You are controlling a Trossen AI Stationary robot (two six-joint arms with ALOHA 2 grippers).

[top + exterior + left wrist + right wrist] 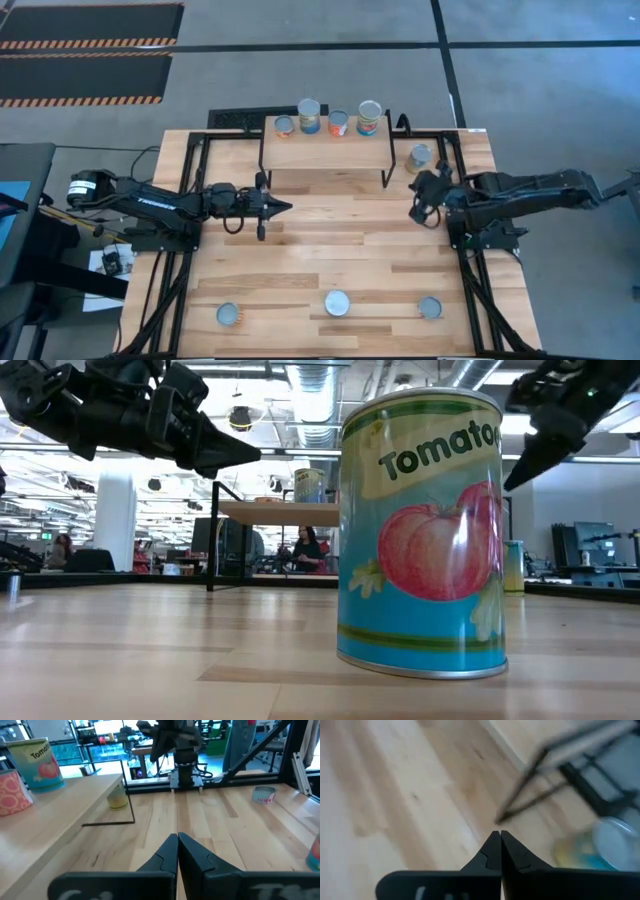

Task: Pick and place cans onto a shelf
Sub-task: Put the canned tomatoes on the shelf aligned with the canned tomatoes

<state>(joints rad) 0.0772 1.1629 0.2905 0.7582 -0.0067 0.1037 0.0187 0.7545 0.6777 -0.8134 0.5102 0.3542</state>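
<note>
The shelf (325,153), a light wooden top on black legs, stands at the table's far middle with four cans on it (309,115). An olive can (420,157) stands on the table right of the shelf. Three cans stand along the near edge: left (228,315), middle, a blue tomato tin (420,530), and right (430,307). My left gripper (285,207) is shut and empty, hovering in front of the shelf. My right gripper (417,208) is shut and empty, hovering just near-side of the olive can (597,845).
Black frame rails (470,270) run along both sides of the table. The shelf's thin black legs (520,800) stand close to my right gripper. Bare wooden tabletop (330,250) lies between the two grippers and the near cans.
</note>
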